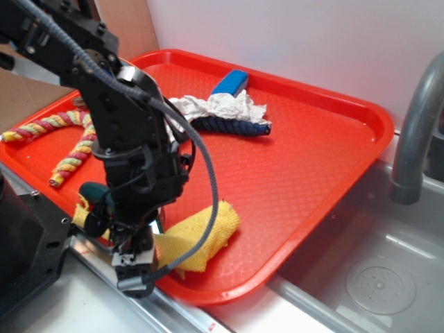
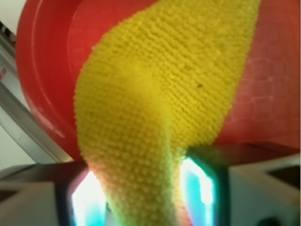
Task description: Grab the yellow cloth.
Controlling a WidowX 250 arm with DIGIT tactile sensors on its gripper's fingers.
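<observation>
The yellow cloth [image 1: 208,229] lies at the near left corner of the red tray [image 1: 312,173], one end drawn up toward my gripper [image 1: 139,232]. In the wrist view the cloth [image 2: 164,94] fills the middle and narrows into a fold pinched between my two fingers, with the gripper [image 2: 143,195] shut on it. The glowing finger pads [image 2: 197,188] press against the fold on both sides. The tray's rim [image 2: 47,70] curves past on the left. In the exterior view the arm hides the fingertips.
A yellow-pink-green rope [image 1: 69,149] lies at the tray's left. A white rag [image 1: 222,107], a blue-handled tool [image 1: 232,82] and a dark blue cord [image 1: 236,126] sit at the back. A grey faucet [image 1: 416,125] and metal sink [image 1: 374,277] are on the right.
</observation>
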